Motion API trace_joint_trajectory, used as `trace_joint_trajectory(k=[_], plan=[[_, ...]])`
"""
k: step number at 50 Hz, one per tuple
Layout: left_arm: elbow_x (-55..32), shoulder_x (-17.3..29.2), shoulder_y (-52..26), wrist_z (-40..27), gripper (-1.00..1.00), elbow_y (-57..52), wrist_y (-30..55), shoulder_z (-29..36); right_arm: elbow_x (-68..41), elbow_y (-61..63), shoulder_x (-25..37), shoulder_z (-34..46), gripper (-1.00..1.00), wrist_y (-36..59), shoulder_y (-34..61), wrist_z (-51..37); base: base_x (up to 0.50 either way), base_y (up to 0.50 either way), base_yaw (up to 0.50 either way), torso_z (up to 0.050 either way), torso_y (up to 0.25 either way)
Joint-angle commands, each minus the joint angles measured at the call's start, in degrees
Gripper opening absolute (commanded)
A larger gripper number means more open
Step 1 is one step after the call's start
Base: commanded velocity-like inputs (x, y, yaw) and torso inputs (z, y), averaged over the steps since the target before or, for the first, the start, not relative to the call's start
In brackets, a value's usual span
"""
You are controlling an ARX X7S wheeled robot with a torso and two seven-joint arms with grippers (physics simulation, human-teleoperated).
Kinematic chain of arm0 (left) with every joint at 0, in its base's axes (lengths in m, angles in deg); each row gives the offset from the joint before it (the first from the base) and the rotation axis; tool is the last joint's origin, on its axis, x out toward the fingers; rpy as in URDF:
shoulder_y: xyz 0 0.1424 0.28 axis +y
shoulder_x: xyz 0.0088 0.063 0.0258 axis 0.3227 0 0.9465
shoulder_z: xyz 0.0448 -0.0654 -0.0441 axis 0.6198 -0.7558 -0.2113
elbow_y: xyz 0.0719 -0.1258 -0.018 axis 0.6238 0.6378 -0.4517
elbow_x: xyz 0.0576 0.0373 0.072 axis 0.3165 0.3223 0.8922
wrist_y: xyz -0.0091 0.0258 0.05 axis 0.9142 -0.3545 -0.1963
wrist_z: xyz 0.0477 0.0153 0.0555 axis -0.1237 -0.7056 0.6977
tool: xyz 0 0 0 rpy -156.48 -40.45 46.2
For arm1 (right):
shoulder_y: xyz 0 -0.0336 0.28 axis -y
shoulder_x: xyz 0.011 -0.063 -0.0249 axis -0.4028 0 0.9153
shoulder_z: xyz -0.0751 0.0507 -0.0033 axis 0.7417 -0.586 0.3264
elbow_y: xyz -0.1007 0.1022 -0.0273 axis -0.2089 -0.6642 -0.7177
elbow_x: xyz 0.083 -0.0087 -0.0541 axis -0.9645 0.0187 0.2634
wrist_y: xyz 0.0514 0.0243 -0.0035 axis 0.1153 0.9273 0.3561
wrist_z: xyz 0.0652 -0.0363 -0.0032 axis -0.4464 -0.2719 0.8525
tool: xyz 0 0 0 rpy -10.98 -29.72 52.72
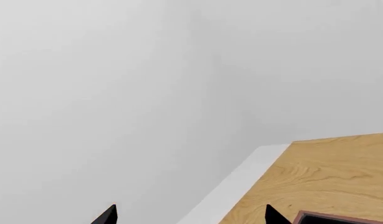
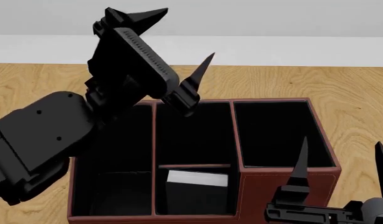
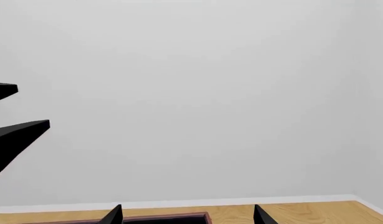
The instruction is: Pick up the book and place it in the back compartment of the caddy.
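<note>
The reddish-brown caddy (image 2: 284,184) stands on the wooden table, its black interior split into cells. The book (image 2: 196,179), pale page edges up and black cover below, stands inside the small, roughly square back compartment (image 2: 224,196), on the caddy's near side in the head view. My left gripper (image 2: 188,33) hangs open and empty above the caddy's far cells. My right gripper (image 2: 339,151) is open and empty beside the caddy's near right corner. In the wrist views both the left gripper (image 1: 190,217) and the right gripper (image 3: 187,217) hold nothing, and a strip of caddy rim (image 3: 154,218) shows.
The wooden table (image 2: 353,93) ends at a pale strip before a grey wall (image 2: 272,18). The table corner (image 1: 284,154) shows in the left wrist view. My left gripper's fingers (image 3: 17,133) cross the edge of the right wrist view.
</note>
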Motion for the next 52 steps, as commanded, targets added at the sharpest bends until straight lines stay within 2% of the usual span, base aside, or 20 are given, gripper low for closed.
trace_joint_trajectory(k=[1,22,37,52], plan=[[1.3,7.0,0.1,-7.3,1.0,-14.2,1.6,1.3,0.1,-0.6,0.0,0.1,1.0,-0.8,-0.2,0.3,0.0,0.0,0.0,0.0,0.0],[2.1,13.8,2.8,-16.6,1.0,-27.5,2.3,1.4,0.5,-2.5,-0.3,1.2,1.0,-1.8,0.5,1.1,0.0,0.0,0.0,0.0,0.0],[4.5,21.4,3.5,-26.0,1.0,-42.3,3.4,1.4,0.2,-2.0,-0.2,2.2,1.0,-0.5,1.8,0.7,0.0,0.0,0.0,0.0,0.0],[5.6,25.6,4.7,-31.3,1.0,-48.0,1.9,-0.2,-0.6,-0.1,0.6,2.3,1.0,1.5,2.9,-0.3,0.0,0.0,0.0,0.0,0.0]])
